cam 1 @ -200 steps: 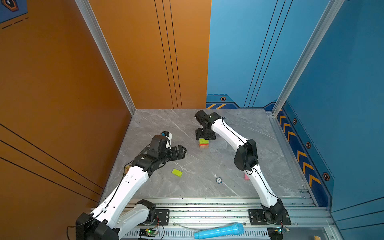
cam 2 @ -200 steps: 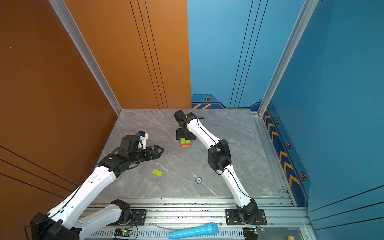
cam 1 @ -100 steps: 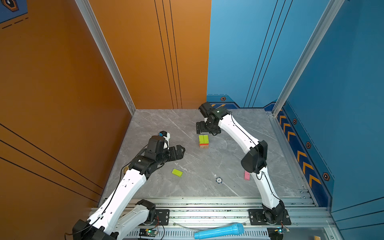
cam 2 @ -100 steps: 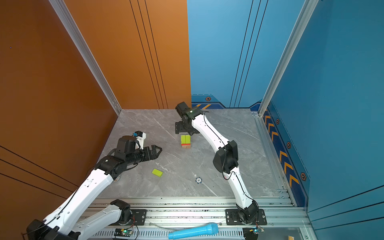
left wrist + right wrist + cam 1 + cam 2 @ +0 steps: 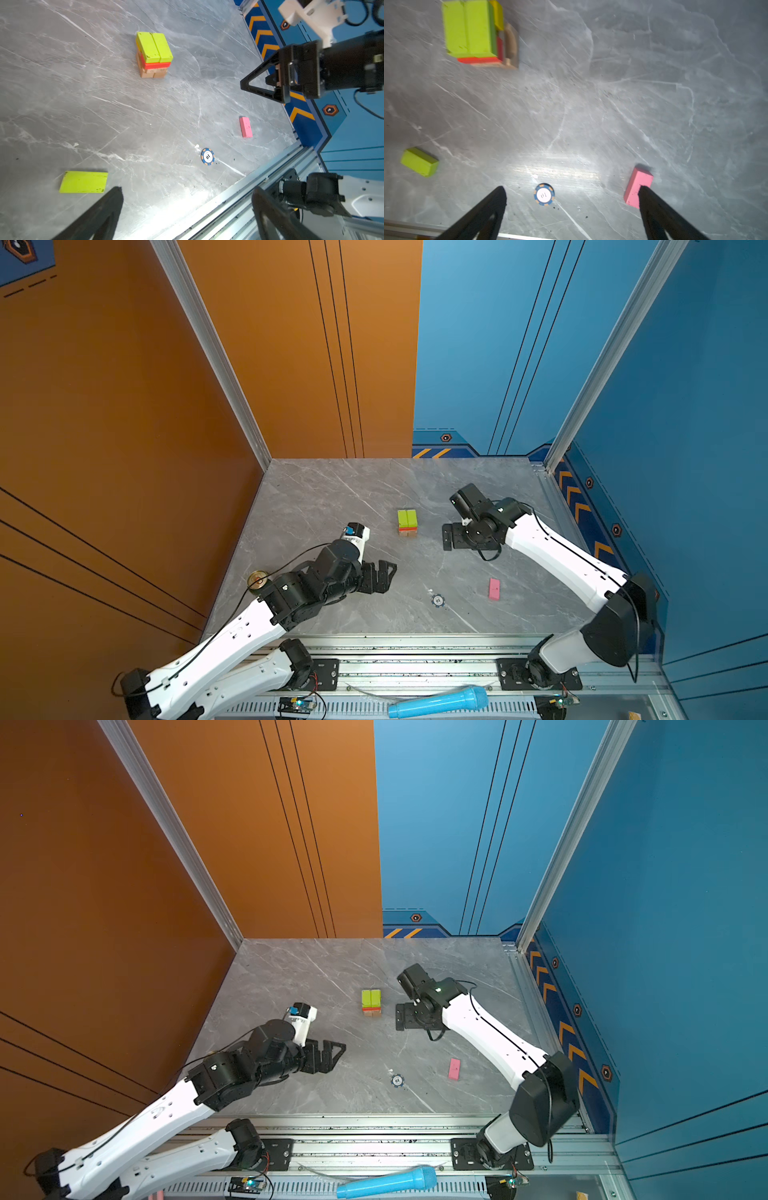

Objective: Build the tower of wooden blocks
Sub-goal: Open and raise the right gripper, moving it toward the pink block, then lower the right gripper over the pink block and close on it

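Observation:
The tower [image 5: 407, 522] [image 5: 371, 1002] stands mid-table: tan blocks at the base, red and yellow above, two lime green blocks on top; it also shows in the wrist views [image 5: 153, 54] [image 5: 473, 31]. My right gripper [image 5: 451, 536] [image 5: 401, 1017] [image 5: 572, 190] hangs open and empty just right of it, apart from it. A loose pink block [image 5: 494, 588] [image 5: 638, 185] lies near the front right. A loose lime green block [image 5: 83, 182] [image 5: 419, 162] lies beside my open, empty left gripper [image 5: 380, 576] [image 5: 330, 1054] [image 5: 188, 191], which hides it in both top views.
A blue-white round token [image 5: 437, 600] [image 5: 544, 194] lies between the grippers near the front. A drink can [image 5: 257, 578] stands at the left wall behind the left arm. The metal rail [image 5: 415, 649] runs along the front edge, and a blue tube [image 5: 436, 701] lies below it.
My right gripper has opened wider, left the tower top and drawn back to the tower's right. The left gripper has moved nearer and rightward over the loose lime block.

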